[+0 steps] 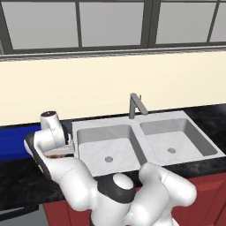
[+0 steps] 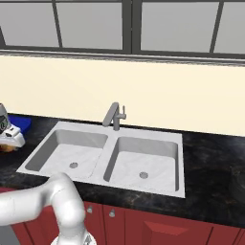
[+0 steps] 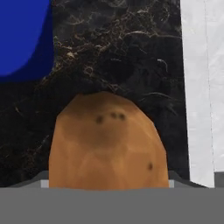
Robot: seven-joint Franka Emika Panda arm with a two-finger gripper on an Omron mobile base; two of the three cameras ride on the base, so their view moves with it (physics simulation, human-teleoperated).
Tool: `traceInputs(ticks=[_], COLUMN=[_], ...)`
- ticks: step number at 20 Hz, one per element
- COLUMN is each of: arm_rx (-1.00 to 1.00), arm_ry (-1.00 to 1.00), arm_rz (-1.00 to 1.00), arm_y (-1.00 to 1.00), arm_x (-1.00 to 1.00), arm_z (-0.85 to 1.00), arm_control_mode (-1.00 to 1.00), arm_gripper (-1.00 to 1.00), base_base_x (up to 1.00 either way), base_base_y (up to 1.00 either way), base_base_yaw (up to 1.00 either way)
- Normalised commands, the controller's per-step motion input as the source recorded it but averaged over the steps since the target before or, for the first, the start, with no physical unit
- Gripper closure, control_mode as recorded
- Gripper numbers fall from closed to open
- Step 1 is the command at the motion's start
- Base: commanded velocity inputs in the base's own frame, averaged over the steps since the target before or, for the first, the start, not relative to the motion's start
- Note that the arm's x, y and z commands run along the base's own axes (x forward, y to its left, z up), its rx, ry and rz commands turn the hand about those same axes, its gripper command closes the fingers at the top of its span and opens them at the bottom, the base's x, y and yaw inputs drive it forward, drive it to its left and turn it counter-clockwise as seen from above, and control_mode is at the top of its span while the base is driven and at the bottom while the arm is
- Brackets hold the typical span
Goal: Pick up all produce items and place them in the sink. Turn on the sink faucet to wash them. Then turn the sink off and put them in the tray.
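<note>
Potato (image 3: 107,142) sits close under the hand, on the black counter (image 3: 122,57) left of the sink (image 1: 145,143). Gripper (image 1: 59,152) is lowered over it; the fingertips are hidden, so whether the jaws grip it cannot be told. Blue tray (image 3: 22,37) lies just beyond, apart from the potato. Both basins hold nothing. Faucet (image 1: 137,105) stands behind the divider, below the window (image 1: 110,24).
</note>
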Motion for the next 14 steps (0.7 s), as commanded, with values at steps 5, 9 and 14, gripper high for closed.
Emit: traceInputs(ticks=[5, 9, 14], arm_rx=[0.12, 0.01, 0.0], arm_ry=[-0.04, -0.13, -0.1], arm_rz=[0.0, 0.0, 0.02], arm_y=[-1.0, -0.96, -0.88], arm_x=[0.0, 0.0, 0.0], arm_z=[0.12, 0.17, 0.27], arm_control_mode=[-1.0, -1.0, -1.0], arm_gripper=[1.0, 1.0, 1.0], base_base_x=[0.0, 0.0, 0.0], base_base_y=[0.0, 0.0, 0.0], base_base_yaw=[0.0, 0.0, 0.0])
